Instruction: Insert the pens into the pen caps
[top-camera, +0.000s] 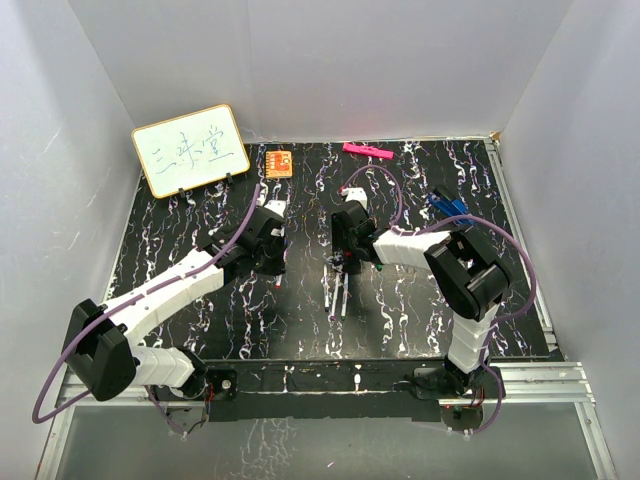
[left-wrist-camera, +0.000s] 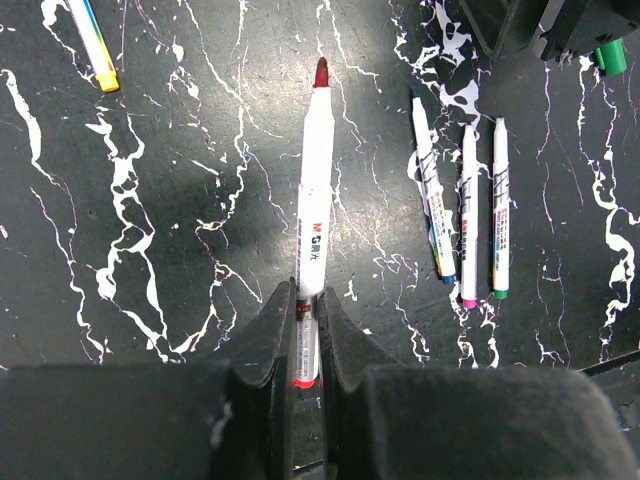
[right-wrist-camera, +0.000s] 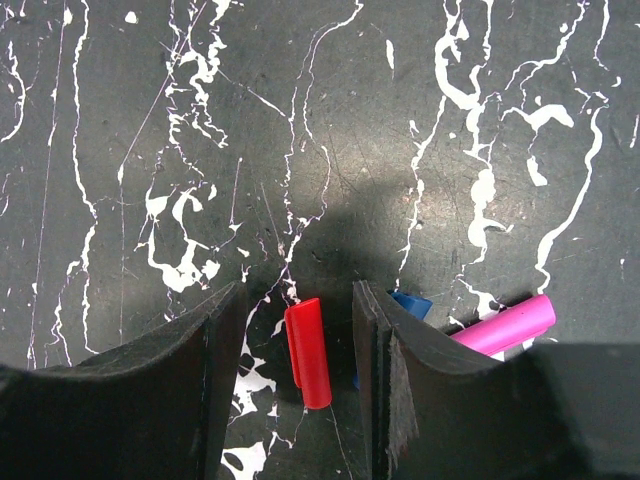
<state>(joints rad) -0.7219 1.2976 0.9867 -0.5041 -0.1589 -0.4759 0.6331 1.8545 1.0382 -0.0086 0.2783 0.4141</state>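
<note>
The black, white-veined table (top-camera: 150, 280) fills the scene. The left arm (top-camera: 170, 285) and the right arm (top-camera: 470, 270) both reach in towards its middle. A whiteboard (top-camera: 190, 150) with handwriting stands at the far left. An orange block (top-camera: 279, 162) and a pink marker (top-camera: 367, 151) lie along the far edge.

The left gripper (left-wrist-camera: 305, 300) is clenched on the red-tipped pen (left-wrist-camera: 312, 200). Its jaws pinch the rear part of the white barrel, and the red tip points away from the wrist, above the table.

The right gripper (right-wrist-camera: 300, 290) is released. Its jaws stand apart on either side of the red cap (right-wrist-camera: 308, 350), which lies on the table with a gap showing on each side.

In the left wrist view, three more pens lie side by side, roughly parallel, to the right of the held one: the blue-ended pen (left-wrist-camera: 432, 200), the magenta-ended pen (left-wrist-camera: 468, 220) and the green-ended pen (left-wrist-camera: 500, 210). The yellow-ended pen (left-wrist-camera: 92, 40) lies apart at the upper left.

The magenta cap (right-wrist-camera: 505, 325) lies just outside the right gripper's right-hand finger. The blue cap (right-wrist-camera: 410, 303) peeks out from behind the same finger. The green cap (left-wrist-camera: 610, 55) sits at the edge of the left wrist view, close under the right gripper's dark body; I cannot tell whether they touch.
</note>
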